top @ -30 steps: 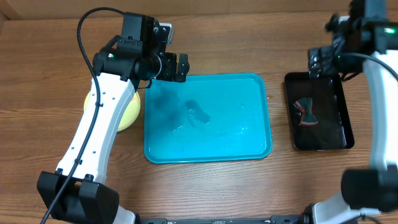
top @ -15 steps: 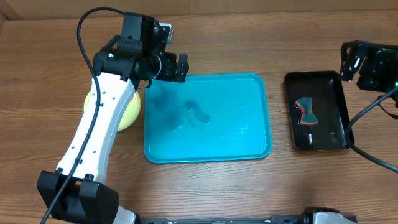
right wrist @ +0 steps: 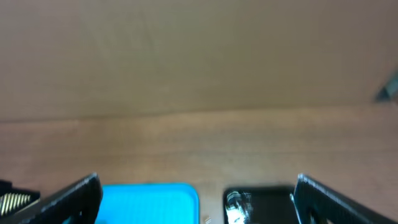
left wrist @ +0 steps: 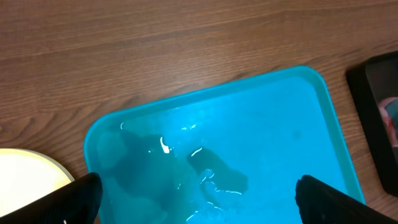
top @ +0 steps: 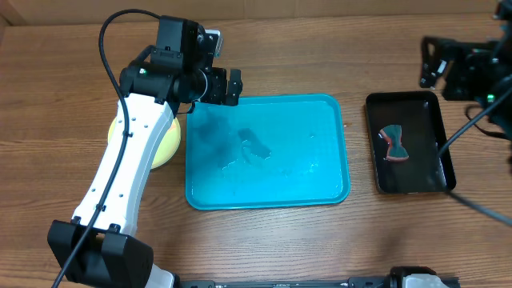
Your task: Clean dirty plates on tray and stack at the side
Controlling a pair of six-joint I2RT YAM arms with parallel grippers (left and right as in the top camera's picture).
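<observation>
The teal tray [top: 328,172] lies mid-table, holding only wet patches; it also shows in the left wrist view [left wrist: 280,118] and the right wrist view [right wrist: 149,202]. A yellow-green plate [top: 166,146] sits on the table left of the tray, mostly hidden under my left arm; its pale centre shows in the left wrist view [left wrist: 25,183]. I cannot tell whether other plates lie under it. My left gripper [top: 226,86] [left wrist: 199,202] is open and empty above the tray's far left corner. My right gripper [top: 436,68] [right wrist: 198,190] is open and empty, raised beyond the black tray.
A glossy black tray [top: 428,180] lies right of the teal tray and holds a small red and teal bow-shaped tool [top: 394,142]. The black tray also shows in the left wrist view [left wrist: 376,93] and the right wrist view [right wrist: 258,205]. A cardboard wall runs along the far edge.
My right arm has swung about above the black tray's far end, out to the right and then back a little left. My left arm has not moved.
</observation>
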